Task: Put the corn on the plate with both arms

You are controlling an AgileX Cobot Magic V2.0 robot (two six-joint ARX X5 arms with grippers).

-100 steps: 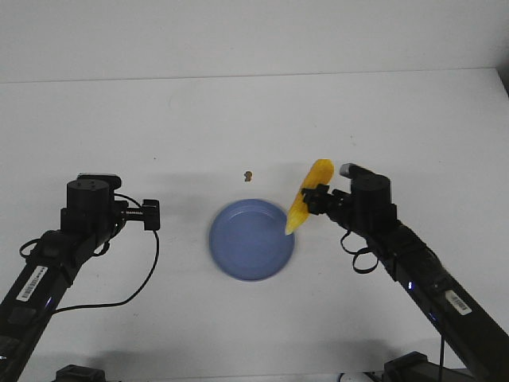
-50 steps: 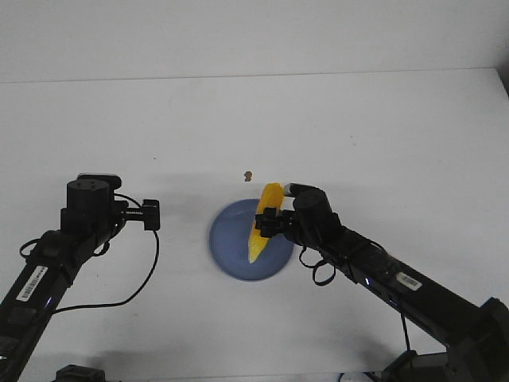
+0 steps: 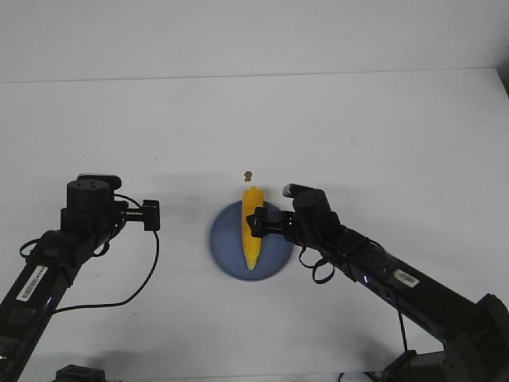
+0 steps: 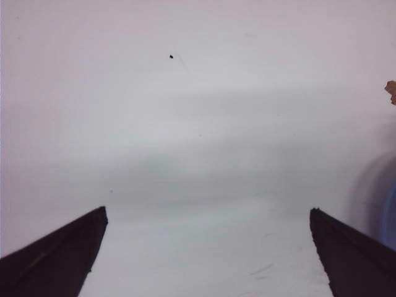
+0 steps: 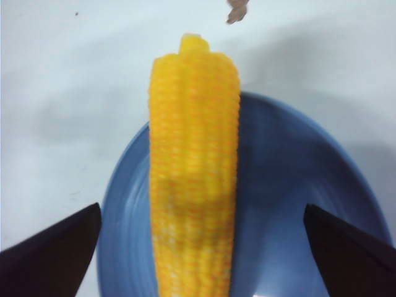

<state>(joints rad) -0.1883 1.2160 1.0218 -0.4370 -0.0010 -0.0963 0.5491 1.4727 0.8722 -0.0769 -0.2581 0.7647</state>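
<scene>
The yellow corn [image 3: 253,225] lies lengthwise across the blue plate [image 3: 226,239], its blunt end over the far rim and its tip toward the near rim. In the right wrist view the corn [image 5: 195,154] lies on the plate [image 5: 291,185] between the two fingers, with a gap on each side. My right gripper [image 3: 260,224] [image 5: 201,210] is open around the corn and does not touch it. My left gripper [image 3: 151,215] [image 4: 207,213] is open and empty over bare table to the left of the plate.
A tiny brown speck [image 3: 248,174] lies on the white table just beyond the plate; it also shows in the right wrist view [image 5: 236,11] and the left wrist view [image 4: 391,90]. The plate's edge [image 4: 390,216] shows in the left wrist view.
My right arm carried the corn leftward from beside the plate to over it, turned it lengthwise, and the jaws now stand open around it. The left arm has not moved.
</scene>
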